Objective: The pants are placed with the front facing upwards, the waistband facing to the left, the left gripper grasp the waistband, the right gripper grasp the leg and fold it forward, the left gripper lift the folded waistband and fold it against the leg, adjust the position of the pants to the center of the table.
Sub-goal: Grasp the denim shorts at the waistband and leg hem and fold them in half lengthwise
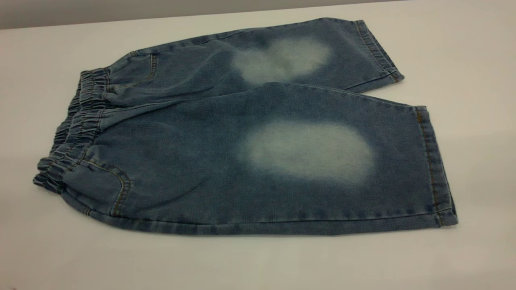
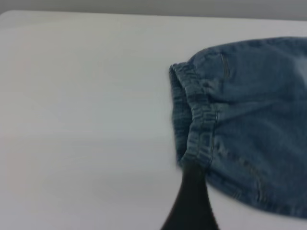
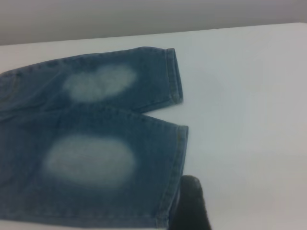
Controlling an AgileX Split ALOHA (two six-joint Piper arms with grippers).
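Bare table [image 1: 258, 266] margin around flat pants [image 1: 201, 161], waistband [image 1: 76, 121] leftward.

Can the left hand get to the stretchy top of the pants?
Probably yes. In the left wrist view the left hand sits right at the near corner of the waistband, and nothing lies between them. Around the pants the white table shows only bare surface.

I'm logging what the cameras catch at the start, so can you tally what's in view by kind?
Pants: 1, blue denim, lying flat
Tables: 1, white
Grippers: 2, both black, left gripper by the waistband, right gripper by the near leg's hem
Total: 4
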